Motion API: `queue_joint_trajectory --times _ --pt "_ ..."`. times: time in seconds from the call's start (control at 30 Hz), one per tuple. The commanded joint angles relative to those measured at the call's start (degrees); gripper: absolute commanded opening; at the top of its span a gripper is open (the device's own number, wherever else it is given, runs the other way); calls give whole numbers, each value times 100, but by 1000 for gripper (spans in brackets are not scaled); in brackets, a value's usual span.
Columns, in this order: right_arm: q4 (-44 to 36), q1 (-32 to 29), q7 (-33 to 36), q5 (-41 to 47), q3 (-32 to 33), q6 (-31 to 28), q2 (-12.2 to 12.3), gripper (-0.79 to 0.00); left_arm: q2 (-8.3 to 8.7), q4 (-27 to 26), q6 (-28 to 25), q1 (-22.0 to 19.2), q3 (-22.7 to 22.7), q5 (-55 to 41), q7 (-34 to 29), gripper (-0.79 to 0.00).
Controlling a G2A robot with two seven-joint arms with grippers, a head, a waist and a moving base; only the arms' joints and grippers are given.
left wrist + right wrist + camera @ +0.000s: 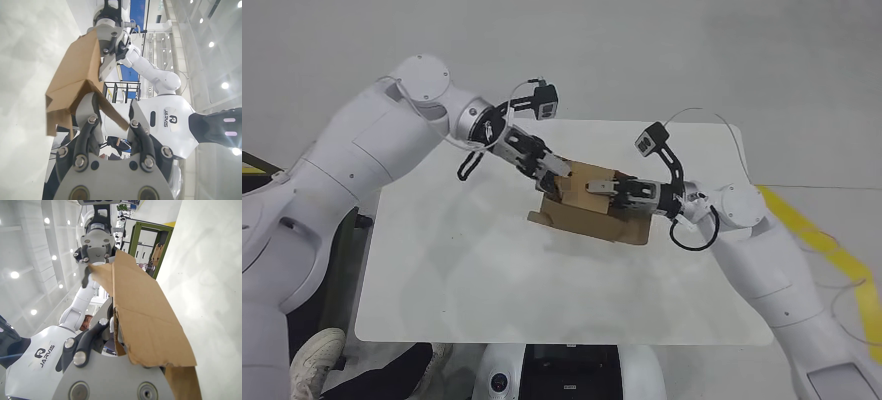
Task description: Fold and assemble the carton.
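Held up well above the white table (442, 290), the half-opened carton (587, 212) spans from one gripper to the other. The left gripper (112, 100) stands partly open, a flap slanting loosely between its fingers. The right gripper (617, 188) meets the opposite wall; I cannot tell its grip. Closing askew would likely crease the flap or push the carton sideways.

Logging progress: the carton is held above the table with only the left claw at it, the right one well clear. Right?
No. The right claw is at the carton too, at the end opposite the left claw; the top view shows it.
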Motion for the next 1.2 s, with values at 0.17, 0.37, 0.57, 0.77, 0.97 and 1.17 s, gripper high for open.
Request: queue_joint_trajectory --times 0.17,0.37,0.57,0.77,0.97,1.17 --pt "-90 -51 -143 -181 25 145 -8 -785 71 -211 -82 -74 46 -270 0 0" --pt "-162 -143 -229 -269 116 216 0 -785 120 -231 -124 -89 46 -364 0 0" --pt "-221 -215 -263 -324 181 260 3 -785 171 -123 -147 -51 15 -680 0 0" --pt "-265 -265 -307 -379 189 306 -7 -785 177 -123 -80 0 -73 -1008 0 0" --pt "-330 -275 -384 -408 182 321 -29 -785 104 -128 37 15 -100 -1062 0 0" --pt "-450 -309 -393 -413 208 319 -39 -785 -25 -20 61 -21 -68 -761 0 0"
